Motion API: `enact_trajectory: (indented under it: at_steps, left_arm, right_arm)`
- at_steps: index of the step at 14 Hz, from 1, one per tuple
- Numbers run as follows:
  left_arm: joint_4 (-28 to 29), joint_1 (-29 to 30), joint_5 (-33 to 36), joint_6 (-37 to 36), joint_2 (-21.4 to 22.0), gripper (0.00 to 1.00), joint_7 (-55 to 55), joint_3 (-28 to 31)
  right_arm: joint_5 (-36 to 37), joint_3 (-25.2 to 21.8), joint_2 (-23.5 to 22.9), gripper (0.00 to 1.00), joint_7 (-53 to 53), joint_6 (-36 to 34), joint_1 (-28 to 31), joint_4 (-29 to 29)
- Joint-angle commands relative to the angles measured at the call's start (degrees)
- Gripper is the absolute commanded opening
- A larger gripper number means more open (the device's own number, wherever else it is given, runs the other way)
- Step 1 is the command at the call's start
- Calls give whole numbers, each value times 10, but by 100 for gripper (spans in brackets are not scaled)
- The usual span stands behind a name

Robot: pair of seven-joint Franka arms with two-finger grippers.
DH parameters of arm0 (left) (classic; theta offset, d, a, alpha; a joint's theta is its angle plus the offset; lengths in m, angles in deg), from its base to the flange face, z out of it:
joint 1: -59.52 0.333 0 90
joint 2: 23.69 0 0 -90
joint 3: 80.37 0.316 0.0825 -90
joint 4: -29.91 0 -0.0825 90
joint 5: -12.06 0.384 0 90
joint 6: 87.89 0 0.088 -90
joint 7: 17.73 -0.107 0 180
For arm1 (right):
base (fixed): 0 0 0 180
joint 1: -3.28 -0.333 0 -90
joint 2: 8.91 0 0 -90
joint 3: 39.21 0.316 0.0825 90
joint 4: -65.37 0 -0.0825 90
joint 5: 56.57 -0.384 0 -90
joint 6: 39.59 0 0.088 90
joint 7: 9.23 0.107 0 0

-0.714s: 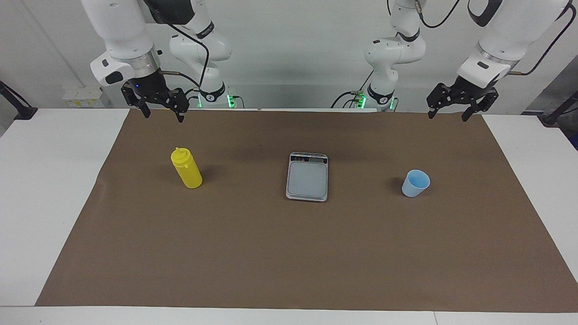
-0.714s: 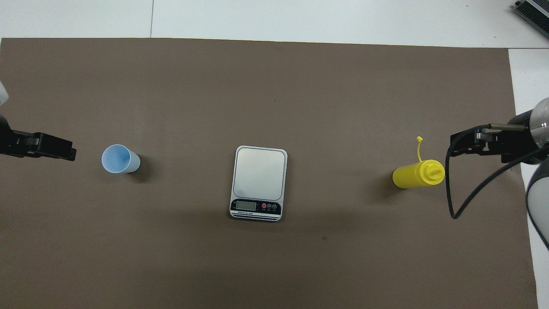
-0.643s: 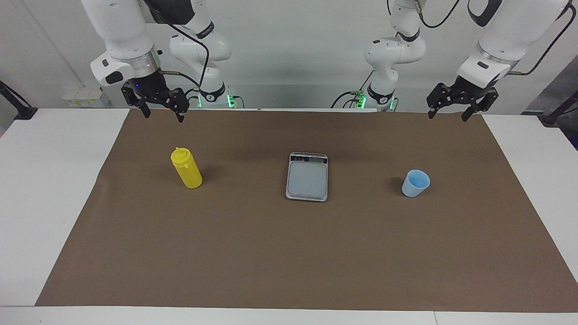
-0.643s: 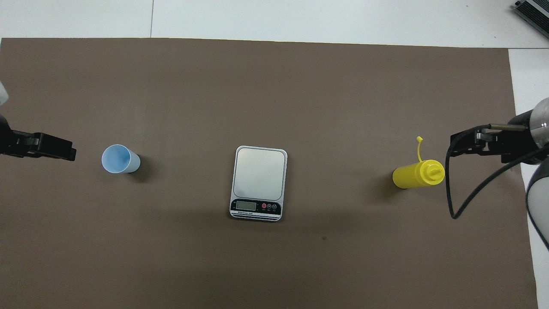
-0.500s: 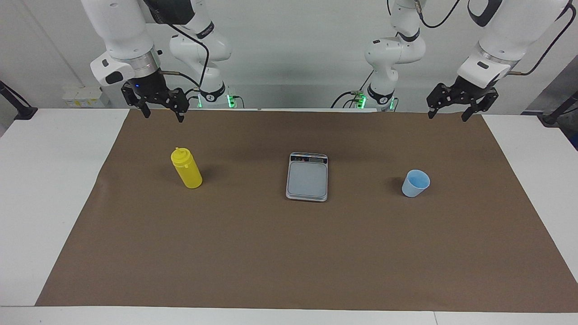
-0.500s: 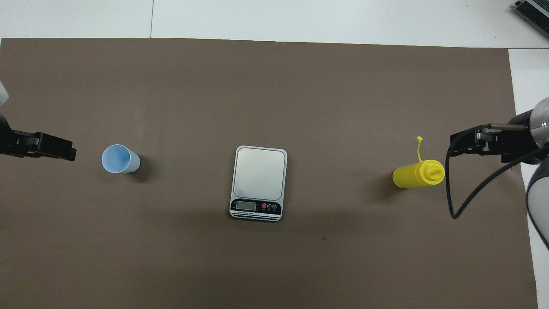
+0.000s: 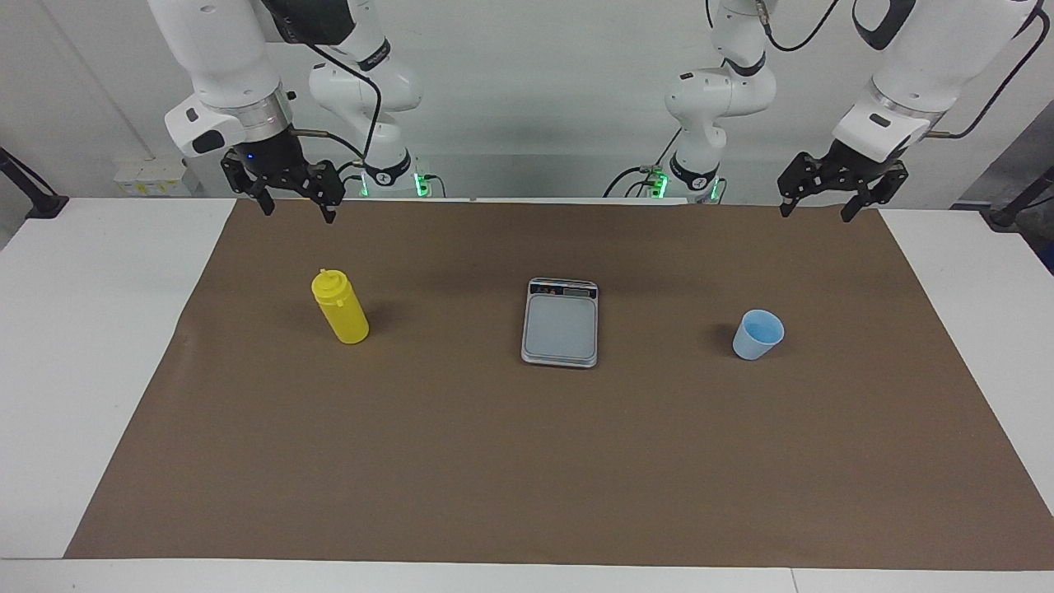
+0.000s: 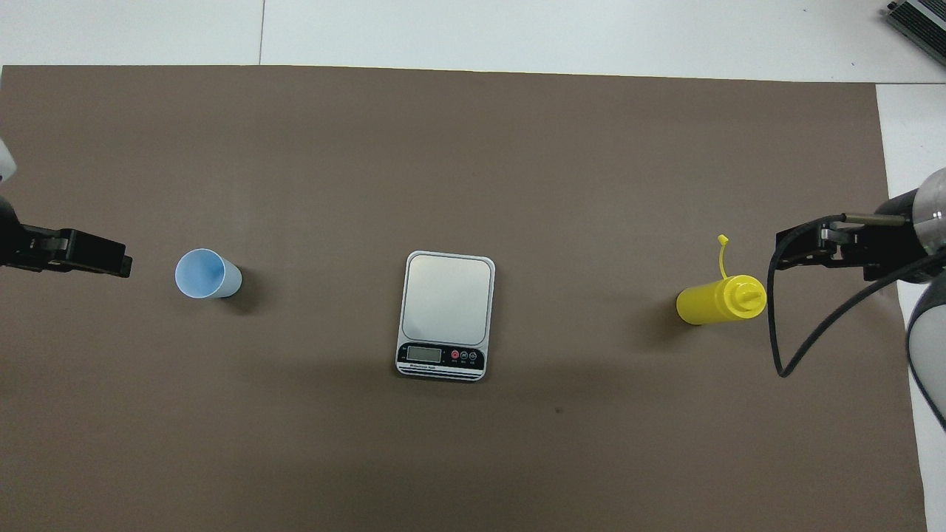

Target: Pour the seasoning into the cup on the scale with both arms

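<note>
The yellow seasoning bottle [image 7: 340,308] stands upright on the brown mat toward the right arm's end; it also shows in the overhead view [image 8: 719,301], its tethered cap [image 8: 722,240] hanging open. The light blue cup [image 7: 758,333] stands upright toward the left arm's end, also in the overhead view [image 8: 207,273]. The grey scale [image 7: 561,322] lies between them with nothing on its plate [image 8: 448,299], its display strip on the edge nearest the robots. My right gripper [image 7: 298,210] hangs open in the air, apart from the bottle. My left gripper [image 7: 815,212] hangs open, apart from the cup.
The brown mat [image 7: 527,461] covers most of the white table [image 7: 74,346]. White table margins show at both ends and along the edges. A black cable [image 8: 798,347] loops down from the right arm beside the bottle.
</note>
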Motion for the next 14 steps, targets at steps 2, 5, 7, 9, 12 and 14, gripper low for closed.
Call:
enact_trajectory:
  at_steps: [2, 5, 7, 9, 12, 14]
  left_arm:
    - [24, 4, 2, 13, 18, 100, 5, -1]
    - [37, 4, 2, 19, 24, 100, 5, 0]
    - [71, 7, 4, 60, 31, 100, 1, 0]
    - [113, 8, 3, 105, 27, 100, 1, 1]
    - [135, 31, 1, 154, -1, 100, 7, 1]
    - [163, 47, -1, 213, -20, 100, 8, 1]
  right_arm:
    - [0, 3, 12, 100, -10, -1, 7, -13]
    - [0, 4, 12, 100, -10, -1, 7, -13]
    - [0, 4, 12, 100, -10, -1, 7, -13]
    - [0, 3, 12, 100, -10, -1, 7, -13]
    - [0, 4, 12, 100, -10, -1, 7, -13]
    - [0, 3, 12, 100, -10, -1, 7, -13]
